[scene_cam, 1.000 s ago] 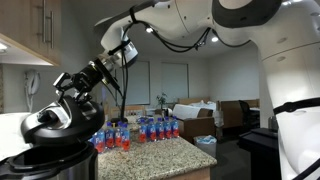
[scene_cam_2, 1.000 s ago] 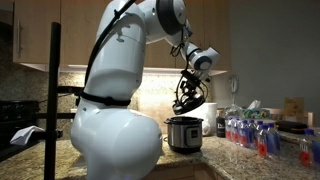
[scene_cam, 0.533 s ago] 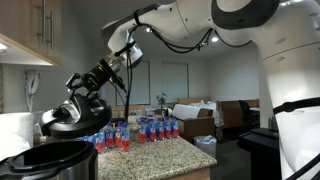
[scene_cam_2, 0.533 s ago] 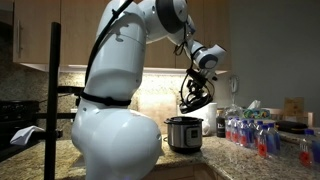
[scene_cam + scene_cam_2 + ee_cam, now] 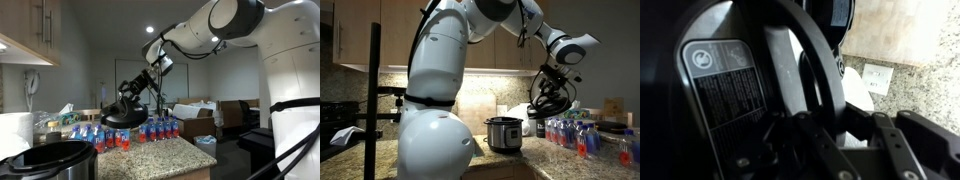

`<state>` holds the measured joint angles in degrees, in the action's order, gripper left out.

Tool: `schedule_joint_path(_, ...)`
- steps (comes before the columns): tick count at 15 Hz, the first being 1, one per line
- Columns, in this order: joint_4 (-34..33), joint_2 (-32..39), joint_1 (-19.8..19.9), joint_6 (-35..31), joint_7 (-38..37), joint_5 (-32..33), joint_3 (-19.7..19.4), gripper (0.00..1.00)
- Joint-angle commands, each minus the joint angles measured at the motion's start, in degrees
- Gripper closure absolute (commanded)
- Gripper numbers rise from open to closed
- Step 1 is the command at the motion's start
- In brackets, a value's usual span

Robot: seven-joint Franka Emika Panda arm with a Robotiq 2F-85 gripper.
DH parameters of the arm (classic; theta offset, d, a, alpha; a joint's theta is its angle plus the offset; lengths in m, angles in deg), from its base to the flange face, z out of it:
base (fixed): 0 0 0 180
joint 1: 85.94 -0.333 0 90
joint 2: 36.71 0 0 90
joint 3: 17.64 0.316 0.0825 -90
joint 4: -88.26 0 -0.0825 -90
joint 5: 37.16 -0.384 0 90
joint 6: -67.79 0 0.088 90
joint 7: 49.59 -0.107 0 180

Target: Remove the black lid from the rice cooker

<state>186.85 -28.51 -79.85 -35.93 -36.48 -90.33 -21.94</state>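
The rice cooker (image 5: 52,160) stands open at the counter's near left corner, its steel body also showing in an exterior view (image 5: 504,133). My gripper (image 5: 131,99) is shut on the black lid (image 5: 122,119) and holds it in the air above the bottles, well away from the cooker. In an exterior view the gripper (image 5: 551,92) hangs with the lid (image 5: 549,103) to the right of the cooker, higher than its rim. In the wrist view the lid (image 5: 790,55) fills the left part of the frame.
Several red-and-blue bottles (image 5: 135,131) stand in a row on the granite counter (image 5: 160,157), below the held lid; they also show in an exterior view (image 5: 570,132). A wall cabinet (image 5: 30,30) hangs at upper left. A black post (image 5: 371,100) stands near.
My gripper has carried the lid sideways across the counter, away from the cooker, until it hangs over the bottles. The cooker's top is still uncovered.
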Motion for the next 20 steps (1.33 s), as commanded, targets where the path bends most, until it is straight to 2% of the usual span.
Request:
schedule_joint_path(1, 1.1, 0.2, 3.8, 4.8, 4.4, -3.4, -2.3, 0.94)
schedule_joint_path(4, 1.5, 2.9, 5.3, 6.6, 6.7, -4.1, -3.2, 0.94)
schedule_joint_path(8, 1.8, 7.0, 6.0, 5.5, 6.8, -5.2, -3.1, 0.94)
schedule_joint_path(20, -3.1, 20.8, 12.7, 7.4, 5.9, -10.3, -4.2, 0.95)
